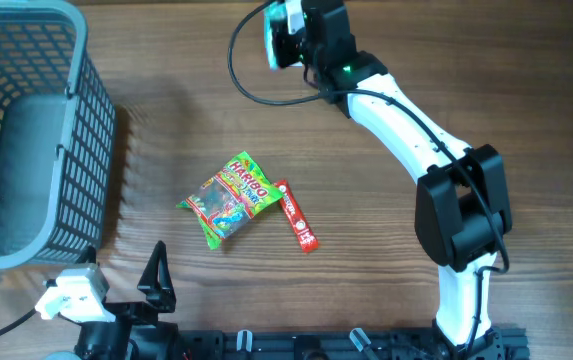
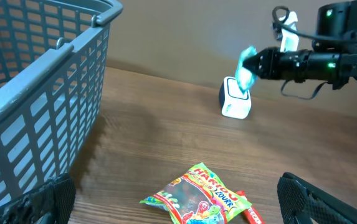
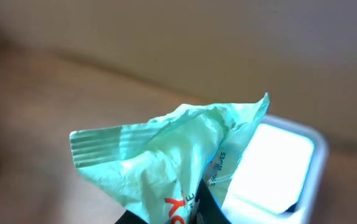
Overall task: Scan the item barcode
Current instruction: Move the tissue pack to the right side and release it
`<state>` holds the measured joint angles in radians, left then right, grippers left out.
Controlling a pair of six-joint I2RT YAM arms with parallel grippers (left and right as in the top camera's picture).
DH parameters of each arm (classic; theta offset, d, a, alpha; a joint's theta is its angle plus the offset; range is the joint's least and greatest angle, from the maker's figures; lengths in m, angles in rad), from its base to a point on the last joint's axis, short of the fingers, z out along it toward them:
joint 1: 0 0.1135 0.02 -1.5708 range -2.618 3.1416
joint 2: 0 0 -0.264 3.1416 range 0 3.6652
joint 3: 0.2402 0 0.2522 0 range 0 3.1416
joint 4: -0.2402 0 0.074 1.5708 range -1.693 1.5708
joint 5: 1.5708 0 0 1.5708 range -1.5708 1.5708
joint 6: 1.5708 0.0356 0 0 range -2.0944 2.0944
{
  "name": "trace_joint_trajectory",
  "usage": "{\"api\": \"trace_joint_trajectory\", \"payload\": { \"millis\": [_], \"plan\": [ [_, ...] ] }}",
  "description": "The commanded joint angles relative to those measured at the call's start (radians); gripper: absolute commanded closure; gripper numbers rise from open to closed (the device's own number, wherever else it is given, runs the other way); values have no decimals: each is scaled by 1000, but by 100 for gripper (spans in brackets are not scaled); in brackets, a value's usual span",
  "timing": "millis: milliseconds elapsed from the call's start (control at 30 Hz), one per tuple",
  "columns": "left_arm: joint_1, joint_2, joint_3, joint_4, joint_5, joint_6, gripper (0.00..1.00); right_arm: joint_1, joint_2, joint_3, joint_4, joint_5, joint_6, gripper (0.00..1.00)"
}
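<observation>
The mint-green pack was up in the air at the far side of the worktop. It hung just in front of the little white scanner and a bit above it. In the right wrist view the pack filled the middle, all crinkled, and the bright face of the scanner showed right behind it. Some small print and red letters showed on the pack, but I could not find a barcode on the side that showed.

The right gripper was closed tight on one end of the pack, pinching it.

So the picking-up part looked done, and the pack was at the scanner. I think the scan itself was the step in hand. No picture showed if the scanner had read the code. The pack may have needed a turn so that its barcode faced the scanner.

Nearer, in the middle of the worktop, lay a bright candy bag. A thin red stick pack touched its right side. No gripper held either of them.

The left gripper sat at the near left with its fingers spread wide and nothing in it. The grey basket stood at the far left.
</observation>
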<state>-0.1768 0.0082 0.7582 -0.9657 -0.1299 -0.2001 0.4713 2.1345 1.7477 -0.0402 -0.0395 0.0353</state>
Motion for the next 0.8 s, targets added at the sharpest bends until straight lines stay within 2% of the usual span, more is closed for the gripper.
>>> {"api": "trace_joint_trajectory", "payload": {
  "millis": [0, 133, 233, 400, 467, 633, 767],
  "plan": [
    [-6, -2, -2, 3, 8, 9, 0, -15, 58, 31, 106, 163, -204, 96],
    [-6, -2, -2, 3, 8, 9, 0, -48, 175, 120, 187, 178, -261, 96],
    [-6, -2, -2, 3, 8, 9, 0, -59, 256, 206, 172, 183, -275, 96],
    [-6, -2, -2, 3, 8, 9, 0, -50, 277, 219, 184, 255, -370, 95],
    [-6, -2, -2, 3, 8, 9, 0, -50, 276, 220, 160, 304, -351, 96],
    [-6, -2, -2, 3, 8, 9, 0, -62, 216, 232, -5, 388, -311, 96],
    [-6, -2, -2, 3, 8, 9, 0, -149, 132, 232, -281, 591, -259, 96]
  ]
}}
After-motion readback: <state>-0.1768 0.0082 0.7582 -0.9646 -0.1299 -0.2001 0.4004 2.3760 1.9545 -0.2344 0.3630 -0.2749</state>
